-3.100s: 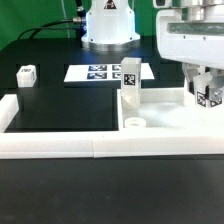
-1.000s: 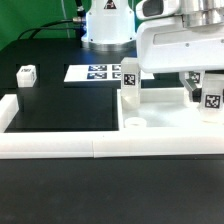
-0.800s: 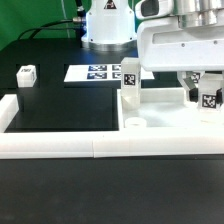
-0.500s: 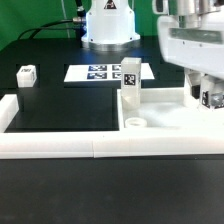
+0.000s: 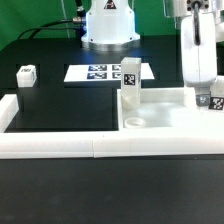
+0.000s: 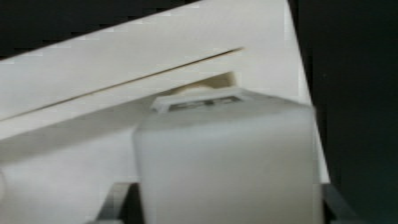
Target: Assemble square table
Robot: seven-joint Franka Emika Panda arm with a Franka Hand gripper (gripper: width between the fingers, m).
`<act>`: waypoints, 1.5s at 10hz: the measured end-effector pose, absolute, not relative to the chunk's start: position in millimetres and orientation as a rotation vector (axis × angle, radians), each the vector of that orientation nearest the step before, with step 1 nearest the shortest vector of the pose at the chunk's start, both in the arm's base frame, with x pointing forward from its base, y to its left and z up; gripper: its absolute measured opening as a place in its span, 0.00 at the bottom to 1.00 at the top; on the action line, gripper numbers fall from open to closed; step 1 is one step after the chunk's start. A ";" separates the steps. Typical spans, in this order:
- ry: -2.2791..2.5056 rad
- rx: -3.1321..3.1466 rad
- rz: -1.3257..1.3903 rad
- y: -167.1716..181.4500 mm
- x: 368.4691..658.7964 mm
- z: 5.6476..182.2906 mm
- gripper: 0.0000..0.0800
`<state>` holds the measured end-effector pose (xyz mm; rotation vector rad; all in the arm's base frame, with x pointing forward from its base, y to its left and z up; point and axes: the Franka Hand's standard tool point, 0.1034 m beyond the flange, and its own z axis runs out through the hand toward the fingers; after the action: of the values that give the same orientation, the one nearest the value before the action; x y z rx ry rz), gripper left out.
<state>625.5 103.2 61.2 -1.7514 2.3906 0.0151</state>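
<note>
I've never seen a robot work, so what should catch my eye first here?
The white arm at the exterior view's right, its claw closed on a tagged white leg at that end of the square slab. Another tagged leg stands upright on the slab toward the view's left, a round hole just in front of it.

The arm [image 5: 198, 45] hangs upright (exterior view's right), pincer [image 5: 209, 96] clamping a leg block [image 5: 214, 101].
</note>
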 end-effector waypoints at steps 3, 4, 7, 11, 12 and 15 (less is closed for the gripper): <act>1.949 -2.275 -0.006 114.3 624.0 64.2 0.77; 1.761 -2.420 -0.019 120.4 623.0 63.7 0.77; 1.538 -2.572 -0.039 117.9 623.0 62.9 0.81; 0.557 -3.009 -0.176 117.7 632.4 65.2 0.81; 0.635 -2.993 -0.171 118.1 631.9 64.9 0.80; 0.923 -2.906 -0.155 118.0 631.4 64.4 0.36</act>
<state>631.4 118.0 64.4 -2.9058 0.9231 -0.1547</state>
